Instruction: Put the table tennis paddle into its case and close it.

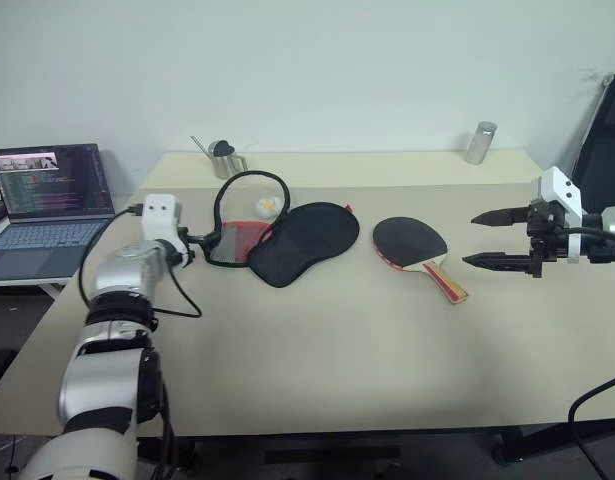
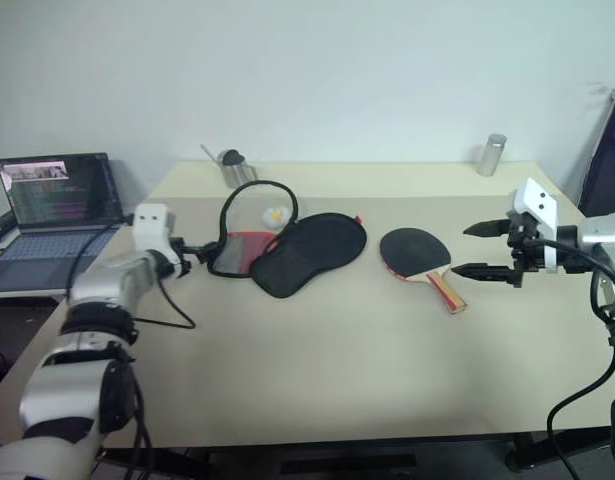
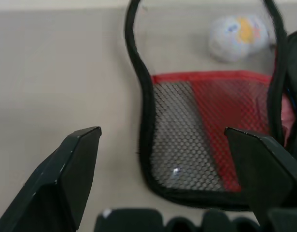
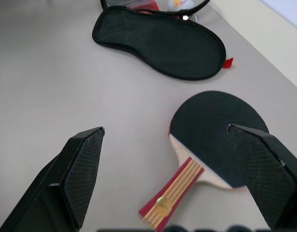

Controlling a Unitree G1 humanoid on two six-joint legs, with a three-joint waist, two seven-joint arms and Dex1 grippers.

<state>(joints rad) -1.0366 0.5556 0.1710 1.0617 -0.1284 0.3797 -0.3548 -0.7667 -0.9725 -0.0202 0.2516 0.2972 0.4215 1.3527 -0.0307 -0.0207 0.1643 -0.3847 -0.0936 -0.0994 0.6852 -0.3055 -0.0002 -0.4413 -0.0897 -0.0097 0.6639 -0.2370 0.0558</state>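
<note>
While lying flat at centre frame, the rigid black-faced, wooden-handled paddle (image 1: 415,249) is looking light and stiff, best gripped by its striped handle. Both the left gripper (image 3: 162,159) and the right gripper (image 1: 495,240) are gaping wide and empty, and the soft black-and-red fabric case (image 1: 287,237) is lying open left of centre.

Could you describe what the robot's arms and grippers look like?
Both arms are silver-grey segments with black joints and loose black cables. Each wrist carries a white box-shaped camera housing. The left gripper and right gripper each have two black tapered fingers, with a textured grid pattern on the pads.

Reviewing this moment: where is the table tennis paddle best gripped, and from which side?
Probably the wooden handle: it sticks out toward the table's near edge, narrow and free of the table tennis paddle's wide blade. The open right gripper, hovering right of it, should come from that side.
</note>
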